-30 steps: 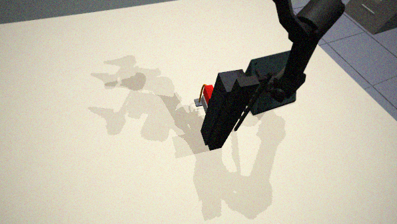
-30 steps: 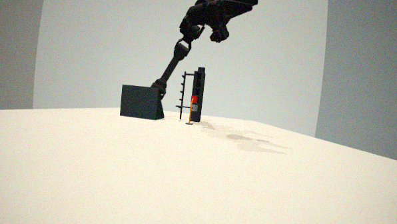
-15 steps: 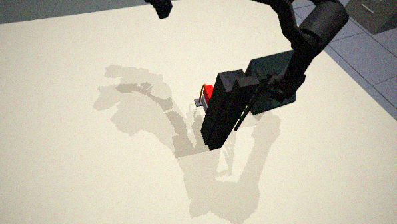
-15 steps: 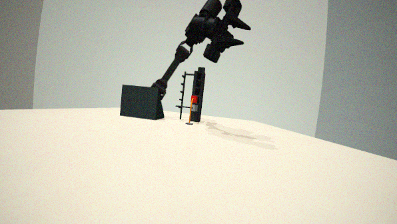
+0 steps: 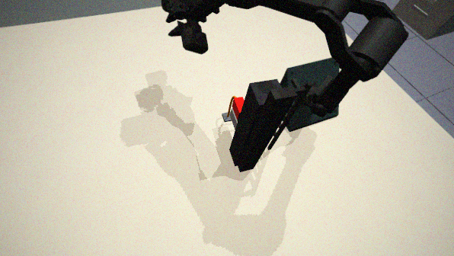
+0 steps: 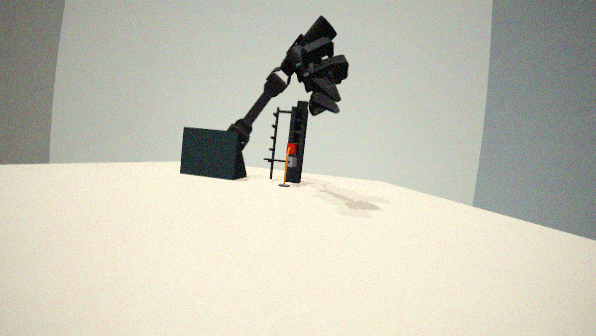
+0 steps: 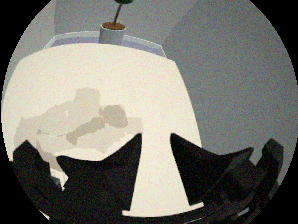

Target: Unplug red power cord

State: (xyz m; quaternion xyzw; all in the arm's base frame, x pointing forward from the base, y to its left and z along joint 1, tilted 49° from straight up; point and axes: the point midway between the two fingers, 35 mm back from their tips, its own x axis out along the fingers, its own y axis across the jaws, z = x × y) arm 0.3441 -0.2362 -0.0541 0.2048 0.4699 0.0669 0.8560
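The power strip (image 5: pixel 254 122) (image 6: pixel 301 122) is a tall black block standing on the table. The red plug (image 5: pixel 238 103) (image 6: pixel 291 148) sits against its side, directly over a grey piece (image 6: pixel 292 161); whether its prongs are in a socket cannot be seen. An orange cord (image 5: pixel 230 105) (image 6: pixel 286 170) runs from the red plug down to a small grey plate (image 5: pixel 225 116) (image 6: pixel 284 185). My gripper (image 7: pixel 156 136) (image 6: pixel 336 104) is partly open and empty, above the strip and off to one side in the exterior view. It touches neither plug, cord nor strip. The wrist view shows only table between the fingertips.
A thin black rod with short pegs (image 6: pixel 273 142) stands beside the strip. A dark teal box (image 5: pixel 309 76) (image 6: pixel 210 152) stands near the arm's base. My arm arches above the strip. A potted plant (image 7: pixel 112 34) stands beyond the table's far edge in the wrist view.
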